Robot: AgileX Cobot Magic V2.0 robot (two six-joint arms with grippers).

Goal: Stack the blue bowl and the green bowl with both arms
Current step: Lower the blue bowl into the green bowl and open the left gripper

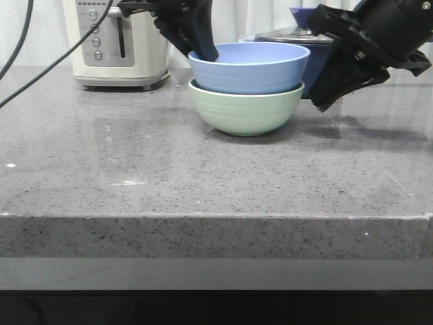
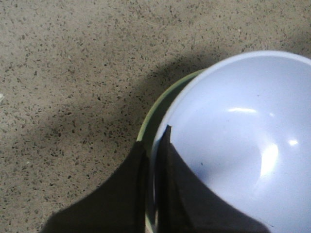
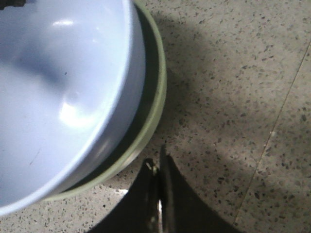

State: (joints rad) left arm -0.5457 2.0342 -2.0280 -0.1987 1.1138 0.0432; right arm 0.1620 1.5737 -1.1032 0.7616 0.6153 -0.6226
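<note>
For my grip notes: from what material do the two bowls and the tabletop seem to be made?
Blue bowl: probably matte plastic or melamine; soft, blurred highlights inside, thin even rim. Green bowl: apparently the same, with faint moulded ridges. Tabletop: looks like grey speckled stone or quartz composite, slightly polished, with a thick slab edge.

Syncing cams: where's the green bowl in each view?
Front view: green bowl sits centre on the counter, with the blue bowl nested in it.
Left wrist view: only a thin green rim arc shows beside the blue bowl, just above the left hand.
Right wrist view: a green rim crescent curves around the blue bowl, near the right hand.
Shared landmark: the blue bowl.
</note>
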